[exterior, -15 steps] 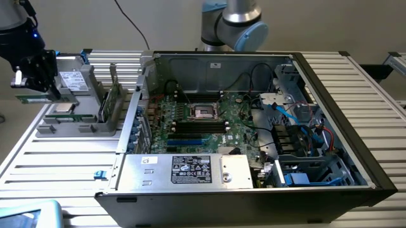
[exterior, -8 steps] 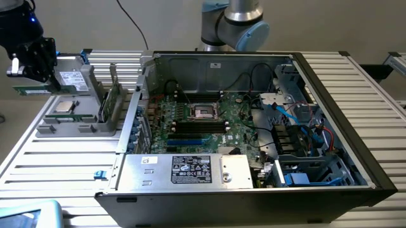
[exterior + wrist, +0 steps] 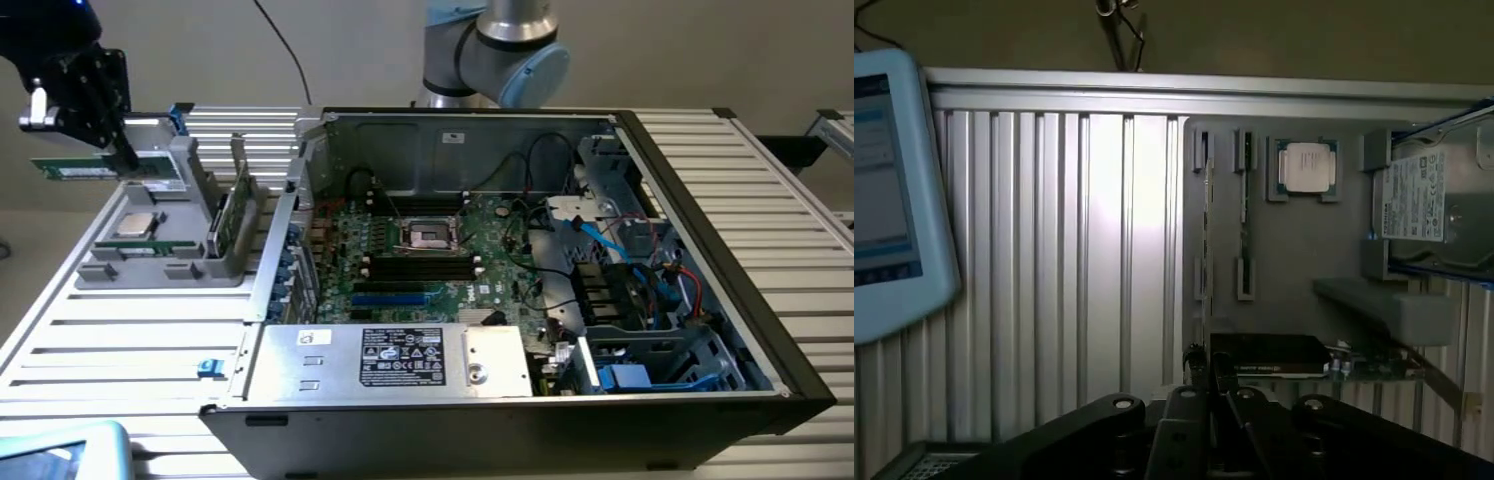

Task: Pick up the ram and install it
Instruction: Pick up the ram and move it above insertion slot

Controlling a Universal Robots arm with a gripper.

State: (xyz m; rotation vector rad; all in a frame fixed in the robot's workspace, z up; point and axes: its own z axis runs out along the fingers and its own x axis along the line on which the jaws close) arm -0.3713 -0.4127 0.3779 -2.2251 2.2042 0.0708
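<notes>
The ram (image 3: 74, 168), a thin green stick, hangs level in the air at the exterior view's far left, above the grey parts tray (image 3: 160, 272). My gripper (image 3: 124, 160) is shut on its right-hand part, with most of the stick jutting out to the left. In the wrist view my fingertips (image 3: 1199, 362) stand pressed close together over the tray (image 3: 1294, 250). The long black memory slots (image 3: 420, 266) lie on the motherboard, below the processor socket (image 3: 430, 235), well to the right of the gripper.
The tray also holds a square silver processor (image 3: 138, 224) (image 3: 1306, 167), another green stick (image 3: 154, 249) and upright cards (image 3: 238, 215). The open computer case (image 3: 694, 190) has tall metal walls, cables and a power supply (image 3: 400, 358). A tablet (image 3: 894, 190) lies on the ribbed table.
</notes>
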